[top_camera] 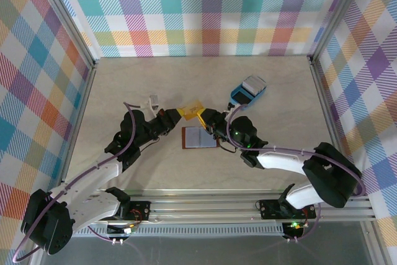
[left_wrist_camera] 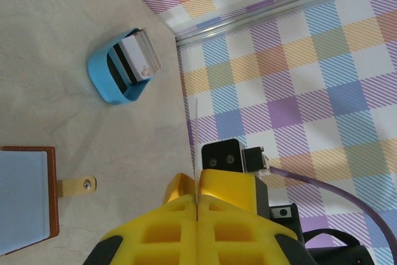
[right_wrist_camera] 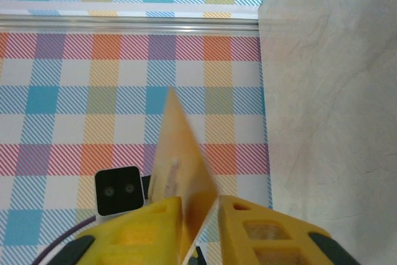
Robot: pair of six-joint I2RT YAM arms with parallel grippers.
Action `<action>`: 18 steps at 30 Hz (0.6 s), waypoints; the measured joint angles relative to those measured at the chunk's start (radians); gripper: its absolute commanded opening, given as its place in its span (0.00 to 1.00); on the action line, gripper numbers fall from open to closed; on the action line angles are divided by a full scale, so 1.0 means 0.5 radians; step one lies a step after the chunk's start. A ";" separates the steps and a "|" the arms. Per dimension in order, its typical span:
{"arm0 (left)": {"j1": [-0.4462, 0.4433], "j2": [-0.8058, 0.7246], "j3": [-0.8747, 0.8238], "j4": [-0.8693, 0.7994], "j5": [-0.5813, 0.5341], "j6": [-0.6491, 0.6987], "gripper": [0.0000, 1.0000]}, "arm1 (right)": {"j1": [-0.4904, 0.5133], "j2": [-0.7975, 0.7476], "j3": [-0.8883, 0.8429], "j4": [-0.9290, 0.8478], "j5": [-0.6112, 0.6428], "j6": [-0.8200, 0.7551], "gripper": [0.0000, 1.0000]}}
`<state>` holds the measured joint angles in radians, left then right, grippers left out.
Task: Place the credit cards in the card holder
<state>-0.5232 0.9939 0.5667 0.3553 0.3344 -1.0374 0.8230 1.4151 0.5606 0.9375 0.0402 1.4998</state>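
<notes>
My left end effector (left_wrist_camera: 197, 184) is clenched tight. A thin orange card (left_wrist_camera: 195, 141) sticks out from between its yellow fingers, and from the left wrist view I see only the card's edge. From the top, this end effector (top_camera: 175, 115) holds the card (top_camera: 191, 111) by its left side.

My right end effector (right_wrist_camera: 198, 206) faces the left one, and the same card (right_wrist_camera: 183, 166) goes down into the space between its two fingers. There is a gap between those fingers. I cannot tell if they are pinching the card or just sitting on each side of it. From the top, this end effector (top_camera: 205, 116) is at the card's right side, so the card is between my two end effectors.

The card holder (top_camera: 199, 138) lies open on the bench (top_camera: 186, 79), pale blue side up. It is just below the card in the top view, on the side nearer the arm bases. In the left wrist view its brown edge (left_wrist_camera: 53, 197) and its snap tab (left_wrist_camera: 77, 184) show, with the tab lying flat on the bench.

Past my right end effector sits a blue tray (top_camera: 239, 96) with more cards (top_camera: 253, 85) standing in it, apart from the card holder.
</notes>
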 measured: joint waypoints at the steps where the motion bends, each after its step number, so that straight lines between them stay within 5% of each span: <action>1: 0.000 -0.002 -0.008 -0.001 0.000 -0.007 0.00 | 0.000 0.015 0.002 0.020 -0.002 0.006 0.14; 3: 0.000 -0.002 -0.018 -0.005 -0.016 -0.020 0.02 | 0.000 0.040 0.004 0.063 -0.009 0.016 0.06; 8: 0.000 -0.002 -0.021 -0.049 -0.027 -0.019 0.54 | -0.040 0.053 0.005 0.146 -0.069 0.006 0.00; 11: 0.001 -0.003 -0.018 -0.127 -0.036 0.040 0.70 | -0.095 0.052 0.005 0.130 -0.140 -0.022 0.00; 18: 0.146 -0.030 0.130 -0.501 -0.004 0.253 0.77 | -0.296 0.001 0.015 -0.121 -0.431 -0.117 0.00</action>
<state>-0.4503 0.9791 0.6319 0.1047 0.3325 -0.9108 0.6750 1.4155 0.5682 0.8772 -0.1753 1.4410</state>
